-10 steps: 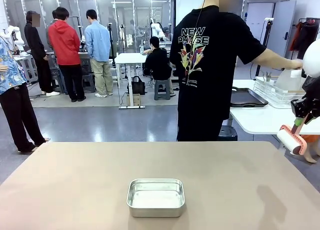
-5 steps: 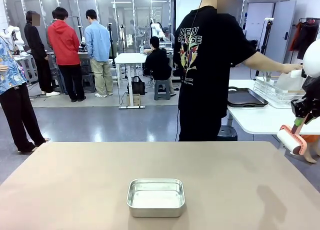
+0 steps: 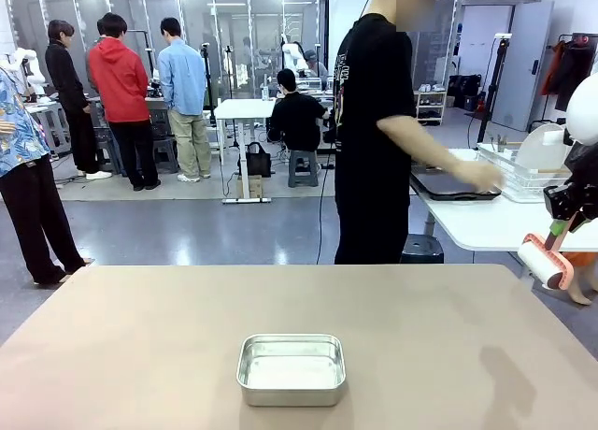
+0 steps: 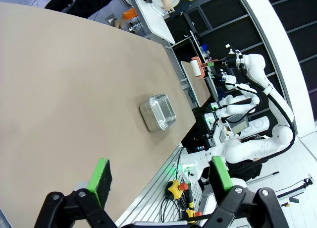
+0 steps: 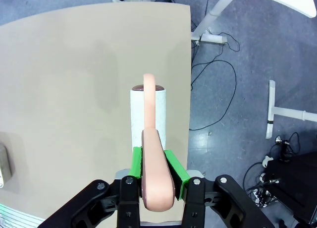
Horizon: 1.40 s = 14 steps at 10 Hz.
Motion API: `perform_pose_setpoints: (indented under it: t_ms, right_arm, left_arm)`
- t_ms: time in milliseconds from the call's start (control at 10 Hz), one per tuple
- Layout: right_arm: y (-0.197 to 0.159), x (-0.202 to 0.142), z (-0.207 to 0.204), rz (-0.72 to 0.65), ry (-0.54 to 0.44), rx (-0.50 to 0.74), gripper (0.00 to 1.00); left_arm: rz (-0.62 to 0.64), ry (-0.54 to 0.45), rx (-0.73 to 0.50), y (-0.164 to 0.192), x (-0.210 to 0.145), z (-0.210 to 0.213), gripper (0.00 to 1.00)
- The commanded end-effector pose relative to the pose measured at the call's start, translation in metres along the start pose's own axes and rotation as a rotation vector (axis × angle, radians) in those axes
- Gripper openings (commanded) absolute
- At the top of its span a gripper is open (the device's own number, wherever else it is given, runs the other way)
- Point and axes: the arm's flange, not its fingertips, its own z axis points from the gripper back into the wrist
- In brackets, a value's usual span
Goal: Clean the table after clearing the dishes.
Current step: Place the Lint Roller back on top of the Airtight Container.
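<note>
**Clearing done, roller poised at the surface's right edge**

Turning side-on since a second ago, the person (image 3: 374, 131) now reaches a hand (image 3: 481, 176) down to the dark tray (image 3: 448, 185) on the white side table (image 3: 486, 224), where earlier that arm stretched farther right toward the wire rack (image 3: 523, 168). A white plate (image 3: 539, 148) stands in that rack, so the dishes look stowed well away from the steel pan (image 3: 291, 368).

The surface (image 3: 140, 336) itself is unchanged: only the steel pan sits on it, near the robot's edge at the middle. Judging from that, clearing seems finished and wiping has not begun.

The right gripper (image 5: 152, 163) has not moved. Its fingers (image 5: 136, 161) stay clamped on the peach handle of the lint roller (image 5: 148, 116), which hangs above the surface's right edge, far right of the pan. The left gripper (image 4: 158, 176) has its fingers (image 4: 101, 176) spread wide and holds nothing, high above the surface to the pan's left.

The next move probably calls for lowering the roller onto the surface and working around the pan.
</note>
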Motion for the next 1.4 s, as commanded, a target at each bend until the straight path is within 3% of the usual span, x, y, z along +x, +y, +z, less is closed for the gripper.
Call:
perform_pose_setpoints:
  t_ms: [0, 300, 400, 600, 800, 1300]
  right_arm:
    - [0.001, 0.0, 0.001, 0.0, -0.015, -0.004, 0.23]
    - [0.0, 0.0, 0.0, 0.0, 0.0, 0.0, 0.23]
    - [0.014, 0.003, 0.011, 0.098, -0.077, 0.022, 0.23]
    - [0.053, 0.01, 0.039, 0.29, -0.114, 0.057, 0.23]
    - [0.099, 0.011, 0.066, 0.497, -0.117, 0.109, 0.23]
    - [0.293, -0.03, 0.094, 1.189, -0.054, 0.225, 0.23]
  left_arm:
    - [-0.009, -0.011, 0.009, -0.004, -0.003, 0.0, 1.0]
    - [-0.009, -0.011, 0.009, -0.004, -0.003, 0.0, 1.0]
    - [-0.009, -0.011, 0.009, -0.004, -0.003, 0.0, 1.0]
    - [-0.009, -0.011, 0.009, -0.004, -0.003, 0.0, 1.0]
    - [-0.009, -0.011, 0.009, -0.004, -0.003, 0.0, 1.0]
    - [-0.009, -0.011, 0.009, -0.004, -0.003, 0.0, 1.0]
